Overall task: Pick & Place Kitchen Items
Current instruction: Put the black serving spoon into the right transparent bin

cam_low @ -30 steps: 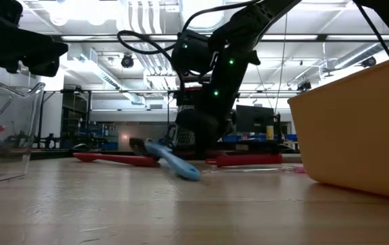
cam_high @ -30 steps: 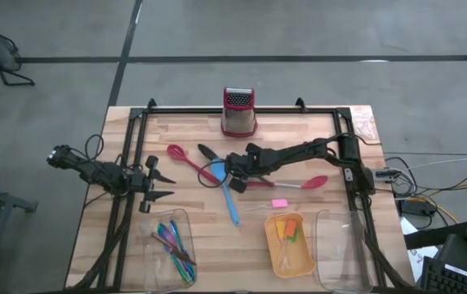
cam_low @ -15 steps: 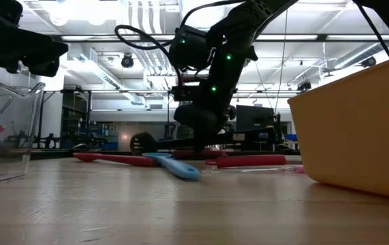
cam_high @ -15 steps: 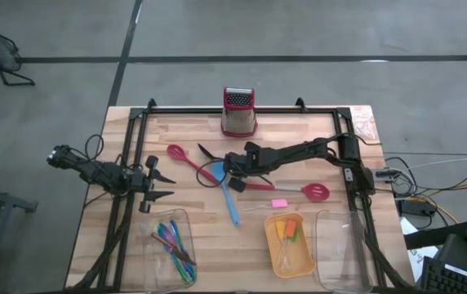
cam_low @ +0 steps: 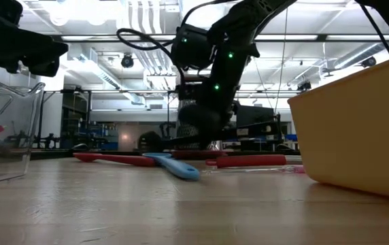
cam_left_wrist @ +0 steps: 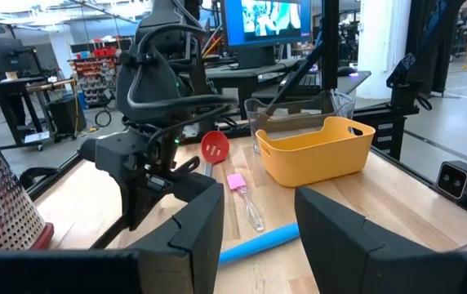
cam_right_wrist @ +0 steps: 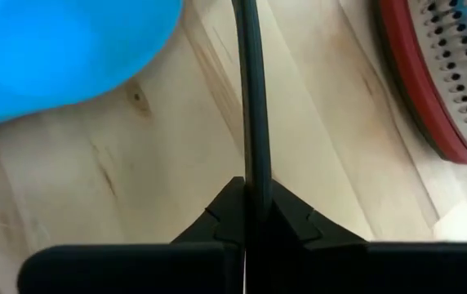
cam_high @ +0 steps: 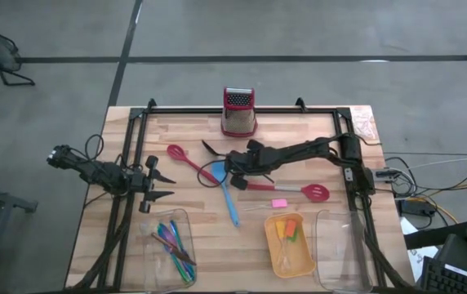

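Right pincer clamped on black spoon handle, bowl end pointing away toward the grater; grip end hidden; left pincer part open, idle at the table's left.

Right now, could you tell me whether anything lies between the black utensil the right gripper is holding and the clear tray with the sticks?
The right gripper is shut on the black utensil. Toward the clear tray, the blue spatula lies across the direct line on the table, so the utensil would probably need carrying above it. A red spoon also intervenes.
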Robot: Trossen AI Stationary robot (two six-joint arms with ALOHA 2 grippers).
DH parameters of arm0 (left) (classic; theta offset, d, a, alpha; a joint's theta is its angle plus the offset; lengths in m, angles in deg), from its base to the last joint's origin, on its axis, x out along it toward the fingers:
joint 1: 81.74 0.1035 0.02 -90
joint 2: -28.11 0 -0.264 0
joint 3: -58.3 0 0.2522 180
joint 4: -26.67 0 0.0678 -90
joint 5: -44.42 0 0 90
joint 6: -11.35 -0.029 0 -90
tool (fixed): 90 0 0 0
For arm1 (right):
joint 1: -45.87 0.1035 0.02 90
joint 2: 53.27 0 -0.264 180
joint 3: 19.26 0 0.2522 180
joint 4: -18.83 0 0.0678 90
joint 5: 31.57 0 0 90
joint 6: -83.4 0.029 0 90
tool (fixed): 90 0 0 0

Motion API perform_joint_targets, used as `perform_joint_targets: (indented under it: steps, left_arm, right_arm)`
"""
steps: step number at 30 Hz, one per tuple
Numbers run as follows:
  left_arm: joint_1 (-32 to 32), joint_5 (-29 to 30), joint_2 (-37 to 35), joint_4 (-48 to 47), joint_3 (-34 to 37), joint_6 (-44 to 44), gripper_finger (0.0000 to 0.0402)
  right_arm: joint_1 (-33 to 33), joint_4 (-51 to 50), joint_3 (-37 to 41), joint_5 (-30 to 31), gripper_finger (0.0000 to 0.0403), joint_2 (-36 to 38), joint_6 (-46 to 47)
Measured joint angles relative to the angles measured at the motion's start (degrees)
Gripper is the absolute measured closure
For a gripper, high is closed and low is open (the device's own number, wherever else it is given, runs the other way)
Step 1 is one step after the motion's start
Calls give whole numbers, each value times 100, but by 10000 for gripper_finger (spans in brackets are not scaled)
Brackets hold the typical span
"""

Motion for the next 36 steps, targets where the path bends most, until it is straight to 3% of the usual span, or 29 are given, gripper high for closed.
perform_joint_targets:
  steps: [8,15,21,27,36]
  left_arm:
    - [-1,-2,4,2,0,0,243]
    - [0,0,4,8,4,0,243]
    - [0,-2,13,10,6,0,243]
    - [0,0,22,13,7,0,243]
    - [-2,0,26,10,9,0,243]
  right_arm:
    - [156,-958,-9,-1,384,528,695]
    - [768,-1669,79,46,384,1501,1362]
    - [1728,-2412,153,387,383,2320,2372]
    - [2989,-3316,171,737,383,2839,4081]
    - [4921,-4071,190,1134,383,2733,6711]
